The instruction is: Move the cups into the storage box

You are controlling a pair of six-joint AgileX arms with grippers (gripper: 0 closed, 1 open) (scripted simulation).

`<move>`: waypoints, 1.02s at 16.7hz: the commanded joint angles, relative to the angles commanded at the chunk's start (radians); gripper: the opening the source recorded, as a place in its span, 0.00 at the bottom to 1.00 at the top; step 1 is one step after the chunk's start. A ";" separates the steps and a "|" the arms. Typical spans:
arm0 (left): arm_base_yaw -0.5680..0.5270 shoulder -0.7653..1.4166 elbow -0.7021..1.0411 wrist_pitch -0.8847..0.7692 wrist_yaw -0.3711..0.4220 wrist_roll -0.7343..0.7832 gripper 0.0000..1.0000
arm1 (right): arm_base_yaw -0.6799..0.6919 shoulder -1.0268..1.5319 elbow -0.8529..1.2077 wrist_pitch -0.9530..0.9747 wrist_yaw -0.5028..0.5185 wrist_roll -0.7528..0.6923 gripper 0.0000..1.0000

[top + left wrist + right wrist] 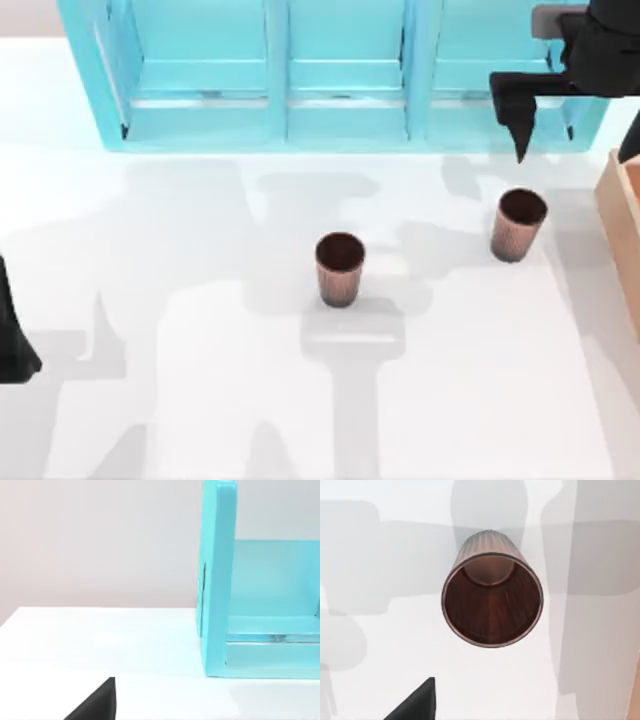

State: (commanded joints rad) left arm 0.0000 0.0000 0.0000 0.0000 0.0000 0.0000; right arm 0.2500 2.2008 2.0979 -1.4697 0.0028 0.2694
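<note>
- While my right gripper [519,150] hangs above the right cup [518,226], I cannot tell its finger state.
- Cup looks light, rigid, ribbed; I'd pinch its rim wall.
- Left arm parked at the table's left edge.

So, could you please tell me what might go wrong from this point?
The right claw hangs above the right cup, which stands upright near the storage box; an off-centre descent could tip the cup or knock it into the box wall. The middle cup stands farther from the box, so its carry is longer.
</note>
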 joint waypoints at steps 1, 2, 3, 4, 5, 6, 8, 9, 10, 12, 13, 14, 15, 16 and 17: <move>0.000 0.000 0.000 0.000 0.000 0.000 1.00 | 0.000 0.000 0.000 0.000 0.000 0.000 1.00; 0.000 0.000 0.000 0.000 0.000 0.000 1.00 | 0.000 0.000 0.000 0.000 0.000 0.000 1.00; 0.000 0.000 0.000 0.000 0.000 0.000 1.00 | 0.000 0.000 0.000 0.000 0.000 0.000 1.00; 0.000 0.000 0.000 0.000 0.000 0.000 1.00 | 0.000 0.000 0.000 0.000 0.000 0.000 1.00; 0.000 0.000 0.000 0.000 0.000 0.000 1.00 | -0.006 -0.003 -0.003 0.001 0.001 -0.001 1.00; 0.000 0.000 0.000 0.000 0.000 0.000 1.00 | -0.004 -0.001 -0.003 0.003 0.001 0.000 1.00; 0.000 0.000 0.000 0.000 0.000 0.000 1.00 | 0.012 0.026 -0.020 0.039 0.000 0.012 1.00; 0.000 0.000 0.000 0.000 0.000 0.000 1.00 | 0.021 0.043 -0.040 0.073 0.000 0.021 1.00; 0.000 0.000 0.000 0.000 0.000 0.000 1.00 | 0.029 0.058 -0.066 0.116 0.000 0.030 1.00; 0.000 0.000 0.000 0.000 0.000 0.000 1.00 | 0.042 0.078 -0.129 0.206 0.000 0.042 1.00; 0.000 0.000 0.000 0.000 0.000 0.000 1.00 | 0.043 0.080 -0.164 0.243 0.000 0.044 1.00; 0.000 0.000 0.000 0.000 0.000 0.000 1.00 | 0.040 0.077 -0.202 0.277 0.001 0.041 1.00; 0.000 0.000 0.000 0.000 0.000 0.000 1.00 | 0.035 0.069 -0.239 0.307 0.001 0.036 1.00; 0.000 0.000 0.000 0.000 0.000 0.000 1.00 | 0.027 0.059 -0.274 0.332 0.001 0.028 1.00; 0.000 0.000 0.000 0.000 0.000 0.000 1.00 | 0.019 0.048 -0.307 0.353 0.000 0.020 1.00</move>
State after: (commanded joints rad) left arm 0.0000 0.0000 0.0000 0.0000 0.0000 0.0000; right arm 0.2692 2.2492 1.7906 -1.1168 0.0033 0.2895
